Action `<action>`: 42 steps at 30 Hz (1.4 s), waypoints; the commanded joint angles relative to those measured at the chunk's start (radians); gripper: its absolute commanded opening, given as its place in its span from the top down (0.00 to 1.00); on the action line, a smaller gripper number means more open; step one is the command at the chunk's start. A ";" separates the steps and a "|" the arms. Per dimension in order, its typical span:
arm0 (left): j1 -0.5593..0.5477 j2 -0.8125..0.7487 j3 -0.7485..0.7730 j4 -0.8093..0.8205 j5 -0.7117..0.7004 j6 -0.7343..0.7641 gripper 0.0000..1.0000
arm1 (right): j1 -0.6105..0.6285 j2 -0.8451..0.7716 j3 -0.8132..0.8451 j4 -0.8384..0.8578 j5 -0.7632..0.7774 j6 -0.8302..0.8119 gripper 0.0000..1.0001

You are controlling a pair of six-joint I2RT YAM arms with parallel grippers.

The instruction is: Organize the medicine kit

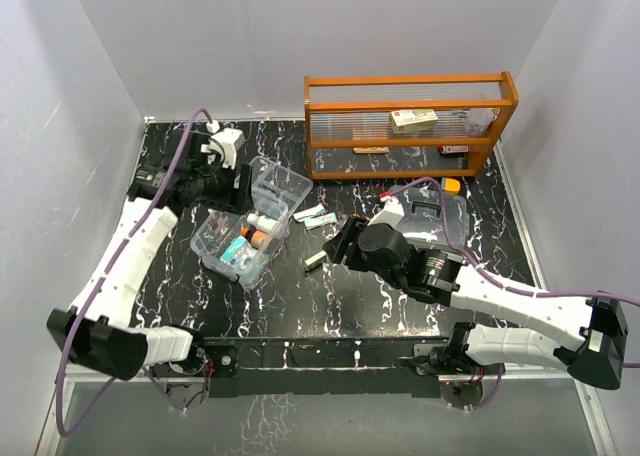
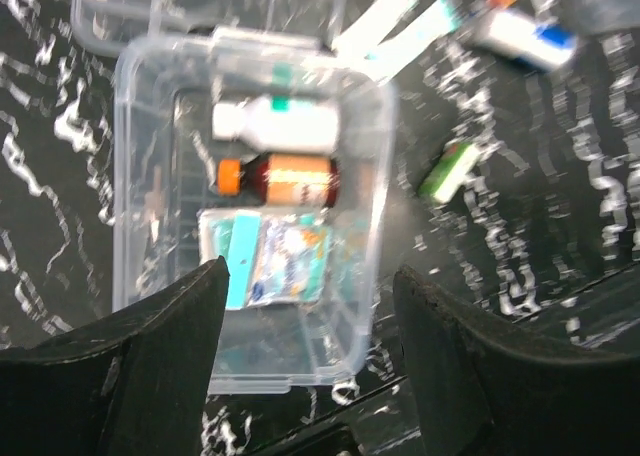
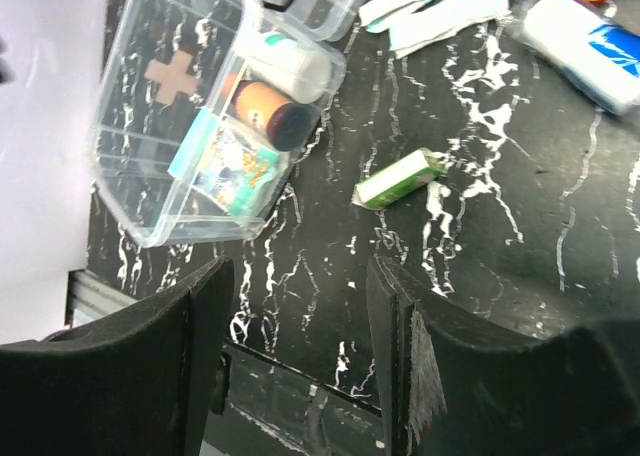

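- Your left gripper (image 2: 308, 311) is spread wide and empty, with the medicine kit (image 2: 133, 196) straight ahead of its fingers.
- Your right gripper (image 3: 300, 301) is wide and empty too, with a green packet (image 3: 398, 178), possibly a box, just ahead-right.

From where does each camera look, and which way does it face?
Top external: above and behind the arms, looking down on the table; left arm and right arm both show.
Left wrist: on the left arm, looking down into the medicine kit; the open left gripper frames the bottom.
Right wrist: on the right arm, looking down beside the kit; the open right gripper shows below.
Shared: both wrist views show the kit and the green packet.
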 commanded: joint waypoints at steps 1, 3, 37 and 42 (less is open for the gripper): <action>-0.011 -0.119 0.018 0.085 0.201 -0.094 0.34 | -0.027 -0.022 0.036 -0.051 0.080 0.081 0.46; -0.023 -0.202 -0.032 0.206 0.320 -0.160 0.32 | -0.046 -0.038 0.023 -0.053 0.077 0.081 0.46; -0.621 0.339 -0.152 0.430 -0.235 -0.093 0.35 | -0.406 -0.225 -0.345 -0.062 -0.291 0.082 0.45; -0.622 0.402 -0.101 0.380 -0.299 -0.025 0.33 | -0.426 -0.242 -0.365 -0.059 -0.304 0.083 0.45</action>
